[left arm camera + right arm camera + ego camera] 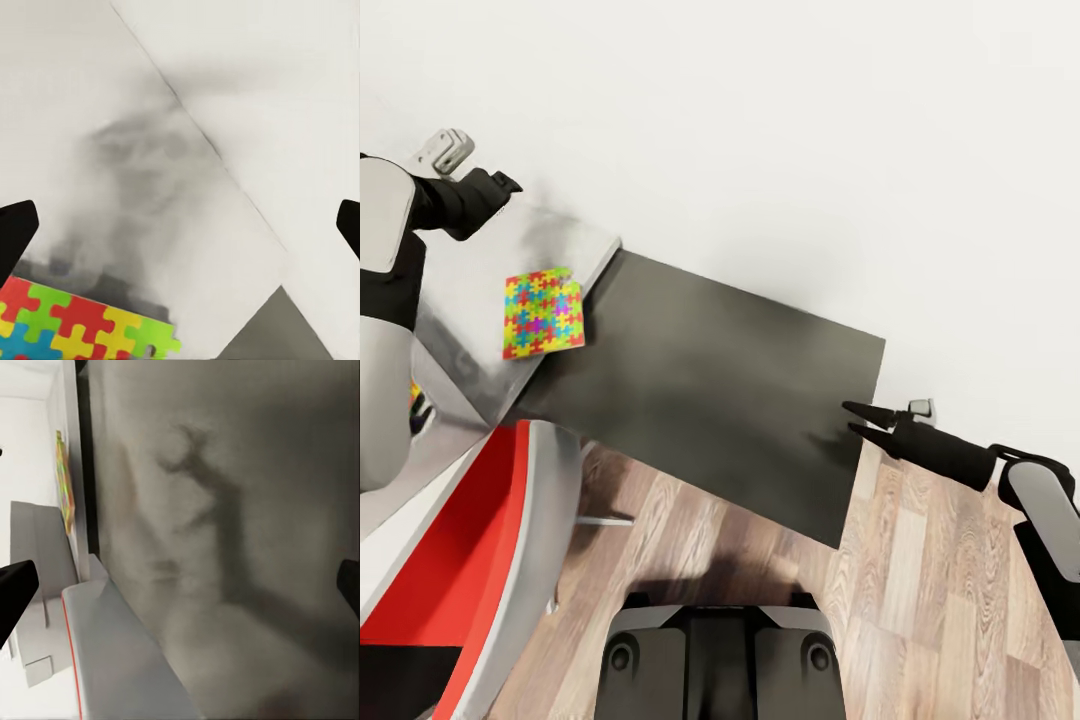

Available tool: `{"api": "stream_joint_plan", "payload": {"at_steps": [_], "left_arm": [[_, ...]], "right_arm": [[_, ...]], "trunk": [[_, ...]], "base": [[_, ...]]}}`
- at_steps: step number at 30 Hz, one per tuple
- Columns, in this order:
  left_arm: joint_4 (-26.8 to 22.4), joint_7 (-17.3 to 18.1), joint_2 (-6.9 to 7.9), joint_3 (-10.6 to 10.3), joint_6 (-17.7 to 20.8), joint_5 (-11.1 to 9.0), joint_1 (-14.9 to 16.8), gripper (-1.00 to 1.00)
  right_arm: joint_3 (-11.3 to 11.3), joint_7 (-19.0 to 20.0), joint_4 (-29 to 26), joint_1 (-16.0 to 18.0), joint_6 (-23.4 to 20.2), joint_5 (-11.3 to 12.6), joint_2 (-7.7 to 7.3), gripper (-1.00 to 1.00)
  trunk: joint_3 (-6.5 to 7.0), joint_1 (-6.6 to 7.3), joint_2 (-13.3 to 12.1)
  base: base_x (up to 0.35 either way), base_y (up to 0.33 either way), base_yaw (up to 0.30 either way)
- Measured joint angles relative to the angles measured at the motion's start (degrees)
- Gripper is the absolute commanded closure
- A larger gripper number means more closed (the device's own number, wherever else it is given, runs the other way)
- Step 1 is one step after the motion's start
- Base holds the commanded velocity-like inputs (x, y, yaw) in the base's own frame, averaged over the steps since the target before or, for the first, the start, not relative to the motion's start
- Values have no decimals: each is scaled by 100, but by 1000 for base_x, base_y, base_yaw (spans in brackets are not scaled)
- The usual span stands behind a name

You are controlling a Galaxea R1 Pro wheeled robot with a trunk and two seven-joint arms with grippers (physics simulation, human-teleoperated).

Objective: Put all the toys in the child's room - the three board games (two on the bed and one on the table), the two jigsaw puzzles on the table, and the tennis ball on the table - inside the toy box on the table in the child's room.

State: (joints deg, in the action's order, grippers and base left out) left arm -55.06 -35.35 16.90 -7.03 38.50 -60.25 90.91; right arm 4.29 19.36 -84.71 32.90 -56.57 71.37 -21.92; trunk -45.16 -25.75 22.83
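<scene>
One jigsaw puzzle (543, 312), a flat box with a bright multicolour piece pattern, lies on the light grey table (480, 270) near where it meets the dark grey cabinet section (720, 390). My left gripper (508, 184) hovers over the table just beyond the puzzle's far edge. In the left wrist view the puzzle (75, 324) is close, and the left gripper (180, 225) is open and empty. My right gripper (863, 420) is open and empty over the cabinet's right end. The right wrist view shows the puzzle (66, 487) edge-on. The toy box is partly in view under my left arm; the tennis ball is out of view.
A red and grey chair (490, 560) stands at the table's near side, under my left arm. The white wall (810, 150) runs right behind table and cabinet. Wood-plank floor (940, 600) lies open to the right of my base (720, 660).
</scene>
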Motion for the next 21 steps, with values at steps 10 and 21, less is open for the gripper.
{"api": "stream_joint_plan", "payload": {"at_steps": [10, 21], "left_arm": [[0, -2, 0, 127, -3, -385, 0, -100], [30, -5, -1, 120, -3, -444, 1, -100]], "right_arm": [[3, -17, -3, 79, -1, -3, 12, -100], [19, -17, -3, 135, 0, -4, -2, -100]], "trunk": [[2, 0, 0], [2, 0, 0]], "base": [[0, 0, 282], [0, 0, 88]]}}
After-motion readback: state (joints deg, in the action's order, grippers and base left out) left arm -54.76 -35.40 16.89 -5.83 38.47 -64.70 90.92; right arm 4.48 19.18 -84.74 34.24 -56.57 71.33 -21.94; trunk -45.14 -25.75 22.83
